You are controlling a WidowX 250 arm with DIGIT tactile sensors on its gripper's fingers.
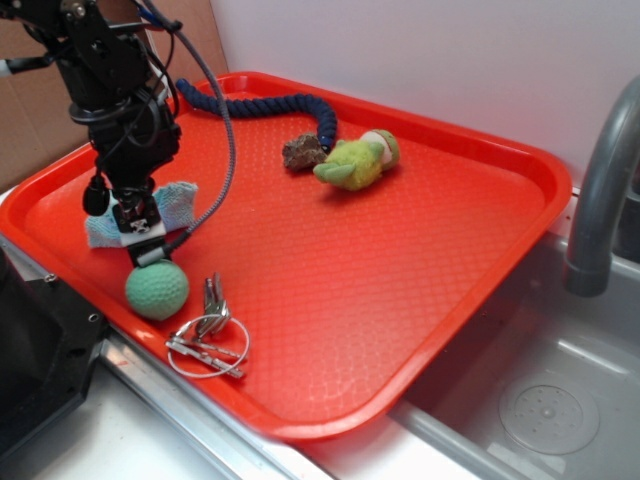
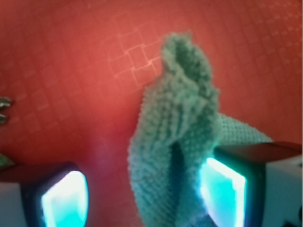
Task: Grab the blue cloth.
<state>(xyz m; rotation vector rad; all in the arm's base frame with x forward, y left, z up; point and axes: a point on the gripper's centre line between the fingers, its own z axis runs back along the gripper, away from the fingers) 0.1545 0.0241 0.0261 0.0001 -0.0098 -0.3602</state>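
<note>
The blue cloth [image 1: 176,200] is a small pale aqua terry rag lying near the left edge of the red tray [image 1: 330,280]. My gripper [image 1: 136,214] is lowered straight onto it, and the arm hides the cloth's middle. In the wrist view a raised fold of the cloth [image 2: 180,118] stands between my two fingers. The fold lies against the right pad [image 2: 223,194], while bare red tray shows between it and the left pad [image 2: 64,201]. The jaws stand apart around the fold, so the gripper [image 2: 142,198] is open.
A mint-green ball [image 1: 157,289] sits just in front of the gripper, with a bunch of keys [image 1: 208,335] beside it. A navy rope [image 1: 250,105], a brown lump [image 1: 302,152] and a green plush toy [image 1: 358,160] lie at the back. A sink [image 1: 540,400] and faucet [image 1: 600,200] are on the right.
</note>
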